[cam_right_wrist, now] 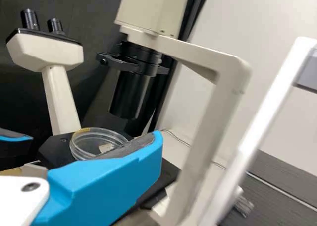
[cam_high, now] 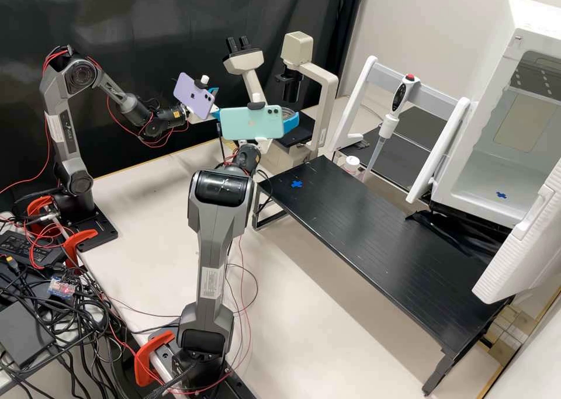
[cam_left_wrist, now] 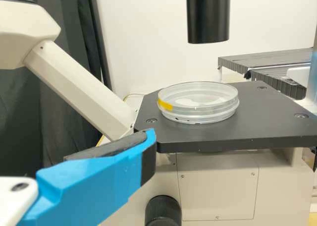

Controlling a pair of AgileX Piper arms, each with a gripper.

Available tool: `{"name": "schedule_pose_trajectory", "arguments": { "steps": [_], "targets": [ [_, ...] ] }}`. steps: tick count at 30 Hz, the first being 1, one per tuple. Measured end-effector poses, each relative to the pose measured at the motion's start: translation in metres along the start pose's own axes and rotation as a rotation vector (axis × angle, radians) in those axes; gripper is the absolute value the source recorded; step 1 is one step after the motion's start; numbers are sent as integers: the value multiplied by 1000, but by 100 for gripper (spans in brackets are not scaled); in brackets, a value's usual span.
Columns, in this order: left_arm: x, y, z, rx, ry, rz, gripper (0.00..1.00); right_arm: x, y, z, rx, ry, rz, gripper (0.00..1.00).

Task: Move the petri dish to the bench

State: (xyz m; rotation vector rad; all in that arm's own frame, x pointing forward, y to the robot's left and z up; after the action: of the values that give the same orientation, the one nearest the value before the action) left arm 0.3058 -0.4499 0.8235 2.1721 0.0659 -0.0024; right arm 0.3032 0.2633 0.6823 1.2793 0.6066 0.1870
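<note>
Left tool (cam_high: 215, 102) hangs open, apart from petri dish rim (cam_left_wrist: 198, 108).

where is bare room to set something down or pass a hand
Black bench, between the blue cross and white door; also the white tabletop between the nearer arm and that bench. Crowded: the microscope stage, holding the petri dish beneath the black cylinder.

I see bright, diffuse light; the curtain (cam_high: 146, 25) darkens the high view's upper left. Pale glints edge the petri dish (cam_left_wrist: 198, 107) mid-frame in my left wrist view. My right wrist view blurs at lower right.
</note>
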Motion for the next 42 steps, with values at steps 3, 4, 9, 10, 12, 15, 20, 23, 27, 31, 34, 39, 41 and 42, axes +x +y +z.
{"name": "schedule_pose_trajectory", "arguments": {
  "steps": [3,4,9,10,12,15,20,23,27,31,34,39,41,42],
  "targets": [
    [0,0,0,0,0,0,100,21,2,-4,23,-14,-2,100],
    [0,0,0,0,0,0,100,26,2,-5,34,-21,-8,100],
    [0,0,0,0,0,0,100,64,-1,-7,75,-43,-35,100],
    [0,0,0,0,0,0,100,68,-1,-6,80,-45,-41,100],
    [0,0,0,0,0,0,100,82,-2,-3,101,-58,-49,100],
    [0,0,0,0,0,0,100,100,-3,3,134,-76,-55,100],
    [0,0,0,0,0,0,100,122,-13,15,173,-109,-71,100],
    [0,0,0,0,0,0,100,131,-20,22,187,-128,-94,100],
    [0,0,0,0,0,0,100,140,-29,31,215,-150,-119,100],
    [0,0,0,0,0,0,100,143,-41,40,226,-172,-140,100],
    [0,0,0,0,0,0,100,143,-45,42,225,-178,-147,0],
    [0,0,0,0,0,0,100,142,-47,45,220,-185,-131,0],
    [0,0,0,0,0,0,100,140,-52,48,218,-194,-145,0],
    [0,0,0,0,0,0,100,139,-53,49,217,-197,-148,0]
  ]
}}
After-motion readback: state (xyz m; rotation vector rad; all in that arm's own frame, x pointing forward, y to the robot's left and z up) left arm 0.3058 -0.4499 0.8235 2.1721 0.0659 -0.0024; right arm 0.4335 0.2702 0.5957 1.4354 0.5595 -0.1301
